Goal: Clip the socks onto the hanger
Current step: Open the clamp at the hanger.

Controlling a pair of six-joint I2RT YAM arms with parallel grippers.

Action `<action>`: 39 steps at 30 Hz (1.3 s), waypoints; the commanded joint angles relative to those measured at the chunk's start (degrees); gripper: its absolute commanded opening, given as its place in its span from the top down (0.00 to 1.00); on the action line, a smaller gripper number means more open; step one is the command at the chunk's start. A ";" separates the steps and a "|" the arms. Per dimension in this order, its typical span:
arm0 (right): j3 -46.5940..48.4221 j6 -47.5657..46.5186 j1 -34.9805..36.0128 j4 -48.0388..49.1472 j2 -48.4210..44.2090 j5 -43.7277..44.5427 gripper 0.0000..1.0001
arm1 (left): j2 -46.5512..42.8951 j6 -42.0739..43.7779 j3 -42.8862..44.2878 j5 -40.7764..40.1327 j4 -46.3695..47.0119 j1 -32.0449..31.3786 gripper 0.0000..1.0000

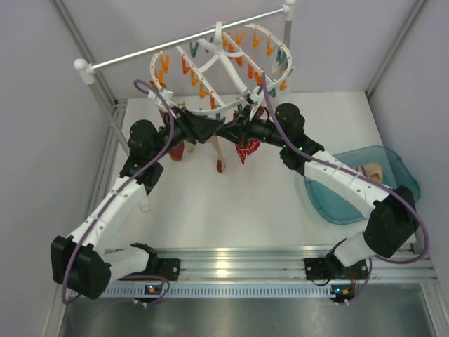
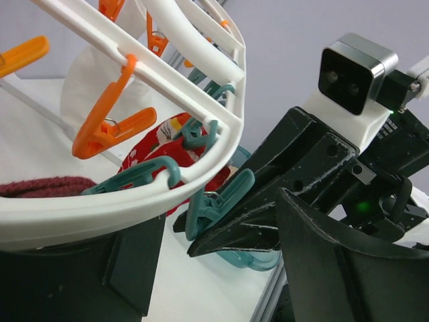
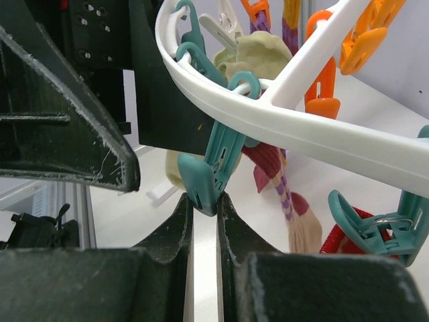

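Right gripper [image 3: 204, 204]: fingers [image 3: 234, 231] pressed almost together, pinching the tail end of a teal clip [image 3: 214, 157]. That clip hangs off the near rim of the hanger [image 3: 315, 137]. The left wrist view agrees, with the same clip sitting between the black tips.

Left gripper [image 1: 210, 130]: fingers [image 2: 335, 268] spread wide, with nothing visibly held between them. The hanger rim passes just above one finger. Its tips are nose to nose with the right gripper, under the near rim.

The hanger hangs by its hook from the rail [image 1: 182, 41], over the back of the worktop [image 1: 231, 217]. Orange clips [image 2: 110, 124] and more teal ones sit along the rim and crossbars.

Socks [image 1: 219, 149]: one pale cream sock hangs from the near side of the hanger, reddish toe down, right by the two grippers. From the right wrist it is the beige shape with purple stripes and maroon patches below the rim. I can't tell from here which clip holds it. A second pale beige piece lies in the teal tub [image 1: 351, 203] on the right side of the worktop, well apart from the hanger. It's too small to confirm as the other sock.

Also on the hanger are a red patterned sock [image 1: 245, 151] just right of the cream one and a maroon sock [image 1: 179, 151] to its left.
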 commanded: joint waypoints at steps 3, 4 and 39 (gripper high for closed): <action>3.33 0.89 -0.40 2.18 0.22 -0.14 1.00 | -2.51 2.81 -0.92 -0.23 4.01 -0.71 0.31; 3.33 0.89 -0.40 2.00 0.22 -0.23 1.00 | -2.78 3.68 -1.10 -0.15 3.92 -0.89 0.32; 1.92 -3.41 -0.23 -1.60 -1.80 -2.34 0.96 | 2.58 6.59 6.37 -17.72 -3.28 -5.81 0.82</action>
